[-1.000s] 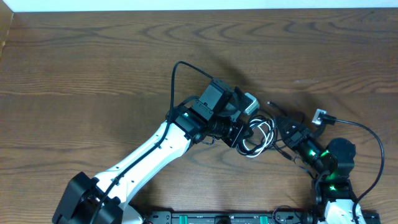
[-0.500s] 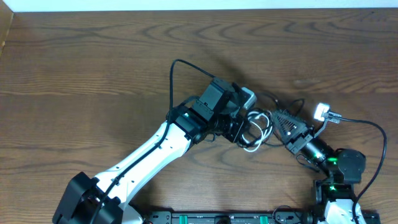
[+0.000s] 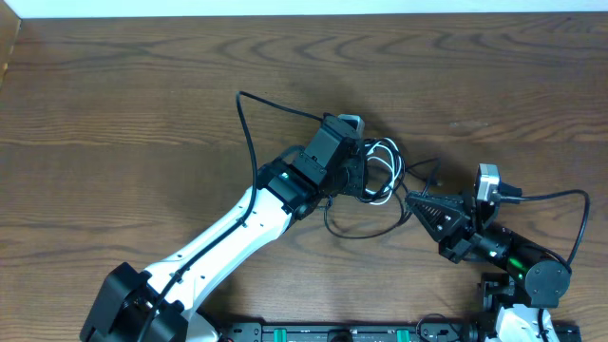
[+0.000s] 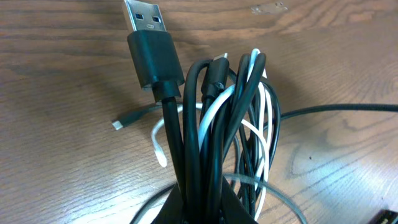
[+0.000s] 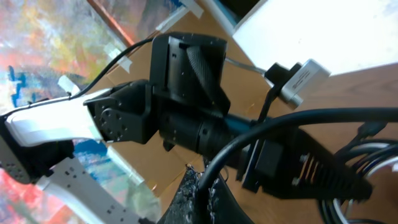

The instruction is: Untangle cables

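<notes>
The cables (image 3: 383, 161), black and white cords bunched in loops, hang from my left gripper (image 3: 367, 179), which is shut on the bunch well above the wooden table (image 3: 142, 85). In the left wrist view the bunch (image 4: 224, 124) rises from the jaws (image 4: 202, 208), with a black USB plug (image 4: 147, 28) on top and a small plug (image 4: 118, 125) lying on the wood. My right gripper (image 3: 415, 200) is shut on one black cable (image 3: 366, 234) that loops from the bunch across the table. In the right wrist view that cable (image 5: 273, 124) arcs out of the jaws (image 5: 205, 196).
The left arm's own thick wire (image 3: 243, 123) arches over the table behind its wrist. The right arm's wire (image 3: 560, 195) curves off to the right. The table's far edge (image 3: 304, 15) runs along the top, the base rail (image 3: 342, 332) along the bottom.
The left gripper carried the bunch away from the right arm. The right gripper drew back and up with its black cable, and a loop of it now trails between them.
</notes>
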Motion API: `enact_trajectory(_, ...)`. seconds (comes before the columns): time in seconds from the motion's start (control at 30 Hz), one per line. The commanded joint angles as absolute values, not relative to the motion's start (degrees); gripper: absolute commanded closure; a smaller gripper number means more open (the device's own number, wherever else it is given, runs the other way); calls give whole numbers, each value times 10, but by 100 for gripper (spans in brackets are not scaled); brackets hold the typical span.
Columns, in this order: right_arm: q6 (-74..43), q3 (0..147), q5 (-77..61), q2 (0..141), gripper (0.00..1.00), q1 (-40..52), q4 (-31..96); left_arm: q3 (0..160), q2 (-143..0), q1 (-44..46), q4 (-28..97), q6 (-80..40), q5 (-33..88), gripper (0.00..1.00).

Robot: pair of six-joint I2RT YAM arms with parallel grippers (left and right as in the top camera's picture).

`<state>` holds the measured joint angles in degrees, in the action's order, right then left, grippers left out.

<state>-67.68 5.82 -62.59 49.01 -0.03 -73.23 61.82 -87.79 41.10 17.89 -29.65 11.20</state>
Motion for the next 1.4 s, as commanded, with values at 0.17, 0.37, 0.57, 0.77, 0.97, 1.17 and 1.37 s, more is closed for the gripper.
enact_trajectory(0.17, -656, 63, -667, 488, 99, -27, -722, 620, -882, 408, 260, -386, -90, 92)
enact_trajectory(0.37, -512, 63, -655, 488, 99, -78, -434, 620, -882, 387, 311, -490, -114, 92)
enact_trajectory(0.57, -408, 63, -496, 488, 99, -98, -122, 620, -882, 378, 294, -489, -114, 92)
enact_trajectory(0.77, -399, 63, -461, 488, 99, -98, -62, 620, -881, 359, 208, -317, -56, 92)
enact_trajectory(0.97, -417, 63, -388, 488, 95, -98, -14, 620, -879, 351, 94, -201, 62, 92)
enact_trajectory(1.17, -395, 63, -388, 488, 68, -98, 17, 620, -879, 351, 93, -183, 60, 92)
enact_trajectory(1.37, -396, 63, -475, 488, 51, -98, -48, 620, -880, 352, 156, -138, 36, 92)
